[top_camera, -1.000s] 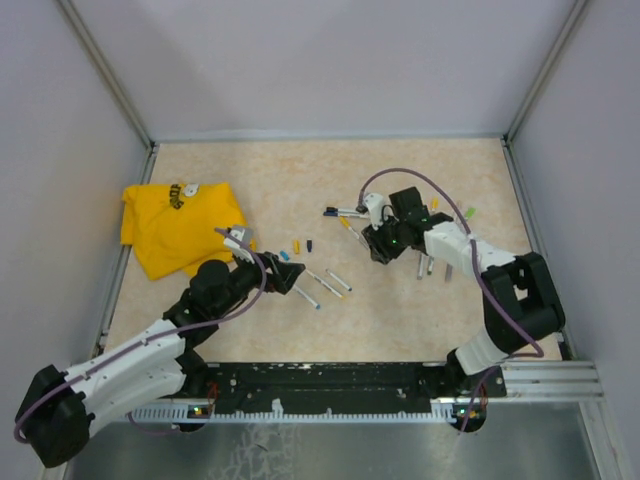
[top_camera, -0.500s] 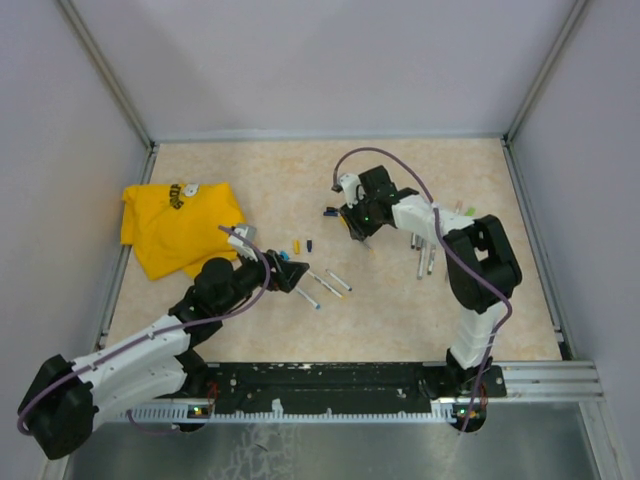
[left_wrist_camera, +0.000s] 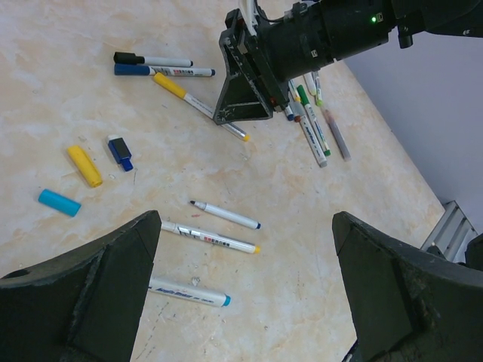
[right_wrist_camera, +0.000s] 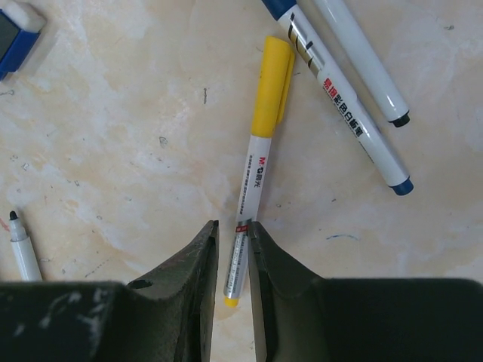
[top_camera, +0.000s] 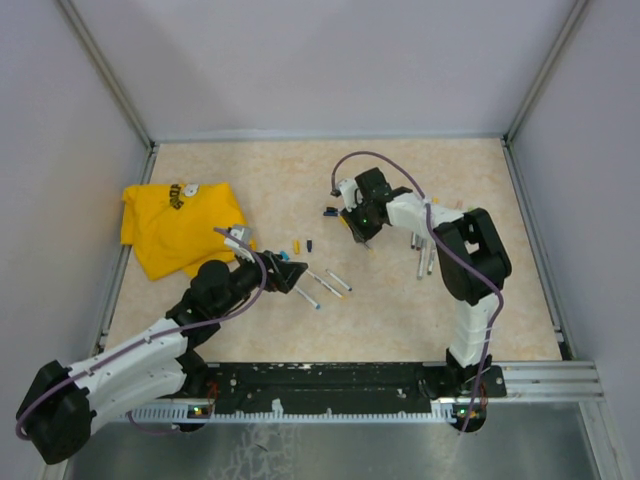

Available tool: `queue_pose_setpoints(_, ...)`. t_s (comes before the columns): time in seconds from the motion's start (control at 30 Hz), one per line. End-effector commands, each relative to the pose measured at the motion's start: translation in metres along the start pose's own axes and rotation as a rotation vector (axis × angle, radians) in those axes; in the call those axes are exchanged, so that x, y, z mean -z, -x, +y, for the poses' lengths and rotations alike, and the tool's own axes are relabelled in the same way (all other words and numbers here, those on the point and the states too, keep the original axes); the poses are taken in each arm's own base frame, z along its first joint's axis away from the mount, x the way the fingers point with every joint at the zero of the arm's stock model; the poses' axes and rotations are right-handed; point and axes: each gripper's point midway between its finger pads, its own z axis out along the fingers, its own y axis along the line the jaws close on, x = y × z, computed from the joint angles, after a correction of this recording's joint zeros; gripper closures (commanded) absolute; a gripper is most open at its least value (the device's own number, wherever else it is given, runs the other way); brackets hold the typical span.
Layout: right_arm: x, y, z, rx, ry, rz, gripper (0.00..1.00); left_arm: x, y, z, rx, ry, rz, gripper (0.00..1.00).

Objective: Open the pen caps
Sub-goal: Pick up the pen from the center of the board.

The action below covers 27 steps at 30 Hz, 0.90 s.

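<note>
The right hand [right_wrist_camera: 232, 228] had swung in from three o'clock to a pen [right_wrist_camera: 254, 172] — fingers [right_wrist_camera: 189, 264] narrowing round it, grip unclear; its yellow cap [right_wrist_camera: 276, 75] sat unopened at the twelve-o'clock end. Left hand [left_wrist_camera: 247, 222] gaped, empty.

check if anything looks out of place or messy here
The crumpled yellow cloth at the far left looks out of place among pens. The rest is only scatter: a loose yellow cap and cyan cap lie apart from the uncapped pens nearby. Nothing looks spilled or broken.
</note>
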Motion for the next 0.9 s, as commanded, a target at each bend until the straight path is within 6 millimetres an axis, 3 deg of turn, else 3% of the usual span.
queue_pose_setpoints(0.0,-0.005,0.002,-0.008,0.018,-0.021,0.012,0.78,0.002,0.004,-0.001,0.005,-0.005,-0.023,0.0)
queue_pose_setpoints(0.37,-0.004,-0.014,-0.012,0.03,-0.051,0.053,0.86,0.004,0.004,0.0,0.006,0.001,-0.023,0.0)
queue_pose_setpoints(0.57,0.016,-0.024,-0.003,0.039,-0.034,0.043,0.92,0.004,0.004,-0.001,0.006,-0.003,-0.022,0.0)
queue_pose_setpoints(0.87,0.037,-0.07,0.014,0.084,-0.01,0.083,0.93,0.003,0.003,-0.002,0.007,-0.01,-0.017,0.0)
